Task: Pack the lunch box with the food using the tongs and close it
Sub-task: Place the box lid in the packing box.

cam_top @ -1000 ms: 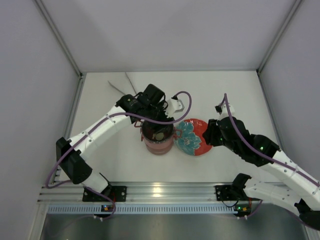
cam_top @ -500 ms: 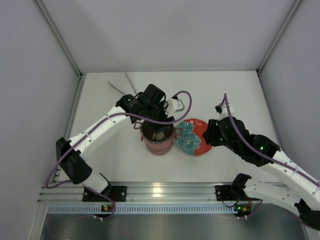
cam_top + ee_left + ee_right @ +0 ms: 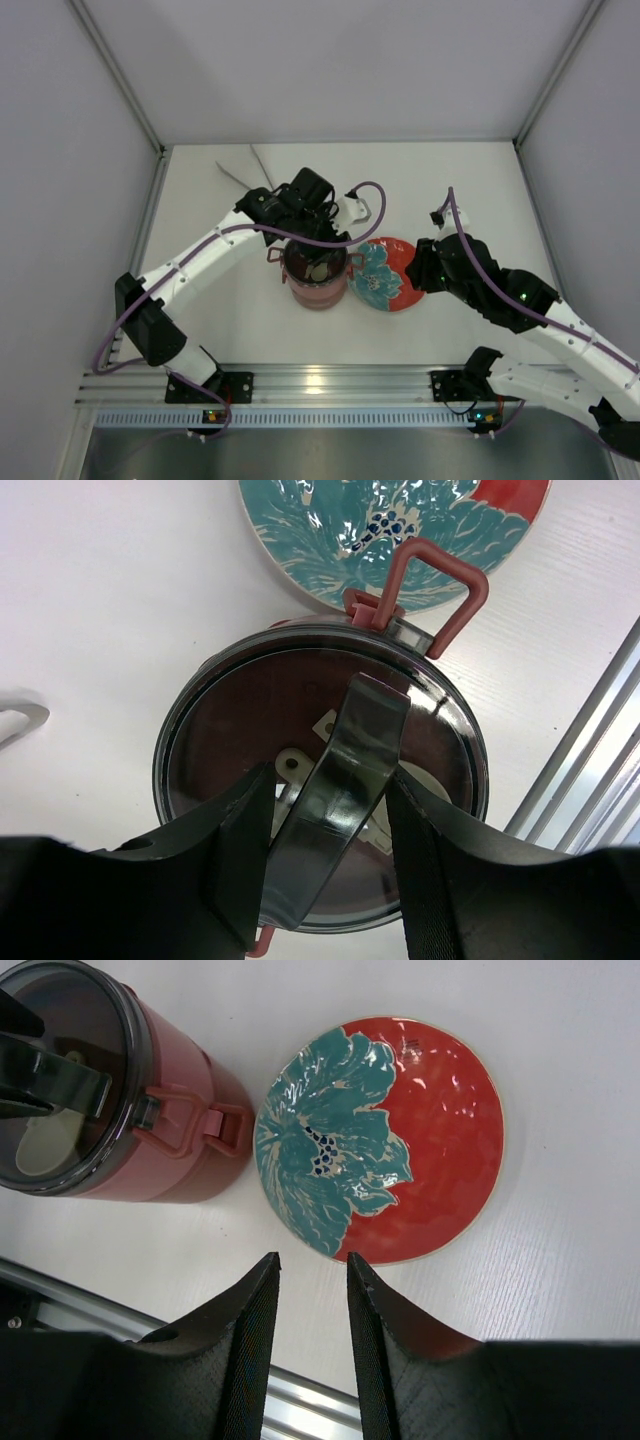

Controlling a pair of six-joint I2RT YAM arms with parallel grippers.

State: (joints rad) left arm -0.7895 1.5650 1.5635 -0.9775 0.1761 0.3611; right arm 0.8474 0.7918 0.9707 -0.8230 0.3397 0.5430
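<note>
The lunch box [image 3: 318,276] stands upright near the middle of the white counter [image 3: 460,185], a dusty-pink round pot with a dark glossy rim at the top and a pink loop handle [image 3: 432,582] on the side that faces the plate. The red plate with a teal flower [image 3: 386,273] lies flat just beside it on the right arm's side, bare, its edge close to the loop handle. The left end effector [image 3: 330,780] hangs straight over the pot's mouth, its two black fingers [image 3: 238,852] flanking a dark arched strap [image 3: 345,770] that runs across the top of the pot; the strap fills nearly the whole gap between them, and I cannot tell whether they actually pinch it or only sit against its sides. Pale shapes show under the strap inside the rim, too unclear to name. The right end effector [image 3: 312,1265] hovers above the near edge of the plate with its fingers spread a little and nothing between them. The tongs [image 3: 240,177] lie as a thin silvery V on the counter toward the back left corner, well apart from the pot and from both end effectors
</note>
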